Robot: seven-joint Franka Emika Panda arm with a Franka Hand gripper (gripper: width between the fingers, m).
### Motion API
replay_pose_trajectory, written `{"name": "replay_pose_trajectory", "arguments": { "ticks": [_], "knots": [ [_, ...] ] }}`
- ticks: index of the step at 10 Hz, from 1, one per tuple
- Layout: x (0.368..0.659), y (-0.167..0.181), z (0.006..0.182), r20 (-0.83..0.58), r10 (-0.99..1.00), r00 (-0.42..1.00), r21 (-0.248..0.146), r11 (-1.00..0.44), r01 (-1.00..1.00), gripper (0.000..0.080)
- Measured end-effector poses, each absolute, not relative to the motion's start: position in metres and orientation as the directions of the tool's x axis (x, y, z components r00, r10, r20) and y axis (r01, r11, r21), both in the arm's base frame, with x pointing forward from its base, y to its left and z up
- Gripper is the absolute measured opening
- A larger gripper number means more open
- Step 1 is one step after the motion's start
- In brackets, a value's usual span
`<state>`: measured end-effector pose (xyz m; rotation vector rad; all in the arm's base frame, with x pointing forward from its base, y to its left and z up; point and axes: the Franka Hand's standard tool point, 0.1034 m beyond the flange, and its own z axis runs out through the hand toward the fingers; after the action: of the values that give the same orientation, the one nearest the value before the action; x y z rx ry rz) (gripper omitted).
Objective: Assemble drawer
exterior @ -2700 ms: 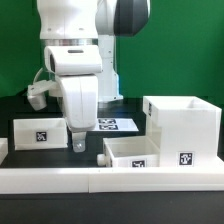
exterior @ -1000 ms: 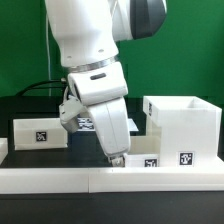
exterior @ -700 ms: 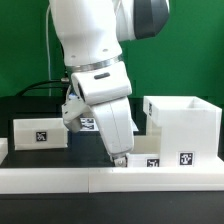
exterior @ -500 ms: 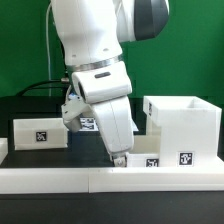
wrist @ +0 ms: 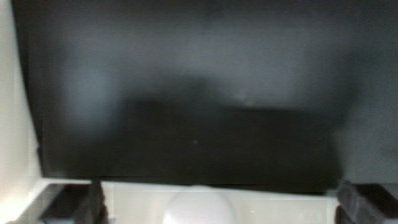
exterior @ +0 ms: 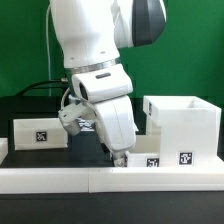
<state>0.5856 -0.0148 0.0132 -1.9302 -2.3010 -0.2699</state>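
Item: my claw [exterior: 119, 156], arm tilted. It has swung across from beside the left tray [exterior: 40, 132] toward the exterior view's right and come down at the left end of the middle tray [exterior: 146, 160]. Over the last second it has barely crept further.

Claw state: the wrist view shows my fingers [wrist: 71, 203] wide apart at the frame's edges, so not closed. A pale blurred surface lies between them, and I cannot tell if they touch it.

Item: middle tray, on the black counter [exterior: 30, 152], partly inside the casing [exterior: 185, 125].

Item: left tray, well apart and untouched.

Reading: the approach looks finished. I judge the next step is to grip or nudge this tray further into the casing. Most of the assembly remains.
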Motion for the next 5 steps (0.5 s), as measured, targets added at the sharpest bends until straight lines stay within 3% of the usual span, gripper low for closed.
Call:
{"name": "replay_pose_trajectory", "arguments": {
  "ticks": [1, 5],
  "knots": [
    [0.5832, -0.0153, 0.0098, 0.199, 0.963, -0.179, 0.081, 0.166, 0.983, 0.0649],
    [0.5796, -0.0158, 0.0073, 0.201, 0.966, -0.162, 0.075, 0.149, 0.986, 0.0649]
  ]
}}
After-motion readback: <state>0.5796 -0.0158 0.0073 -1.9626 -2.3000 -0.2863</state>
